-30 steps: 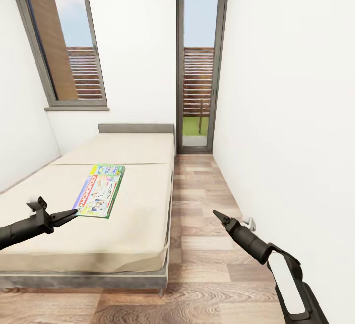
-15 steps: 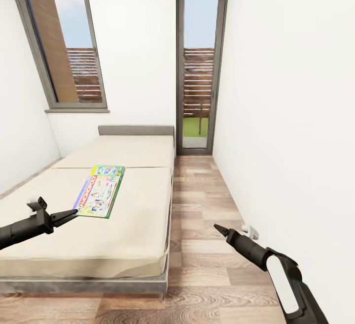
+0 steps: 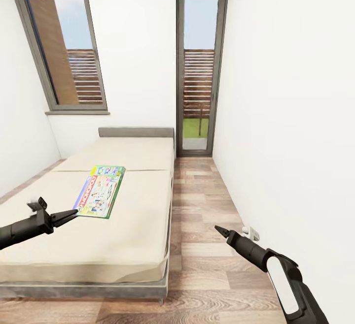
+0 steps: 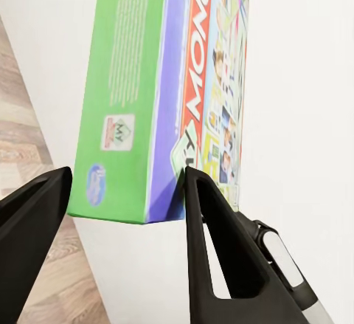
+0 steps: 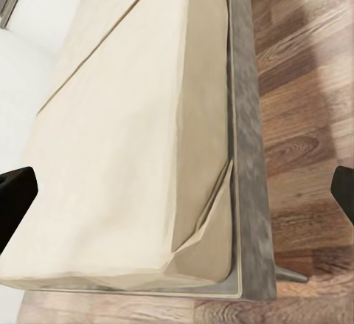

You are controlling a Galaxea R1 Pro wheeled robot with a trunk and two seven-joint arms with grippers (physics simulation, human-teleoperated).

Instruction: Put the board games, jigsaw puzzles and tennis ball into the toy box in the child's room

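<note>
A green-edged board game (image 3: 100, 190) with busy print hangs just above the beige bed (image 3: 128, 225). My left gripper (image 3: 71, 213) is shut on its near corner. In the left wrist view the box (image 4: 147, 95) sits edge-on between the two black fingers (image 4: 206, 221) of the left gripper (image 4: 127, 178). My right gripper (image 3: 217, 229) hovers over the wood floor to the right of the bed. Its fingers are spread wide open in the right wrist view (image 5: 181, 191) with nothing between them, above the bed's near corner (image 5: 125, 132).
The bed's grey frame (image 3: 98, 290) and headboard (image 3: 135, 132) fill the left of the narrow room. A strip of plank floor (image 3: 202, 201) runs to a tall glass door (image 3: 198, 68). The white wall (image 3: 296, 117) is close on the right.
The view has risen a little. The held game and left gripper keep their place in the picture. My right gripper has sunk lower.
</note>
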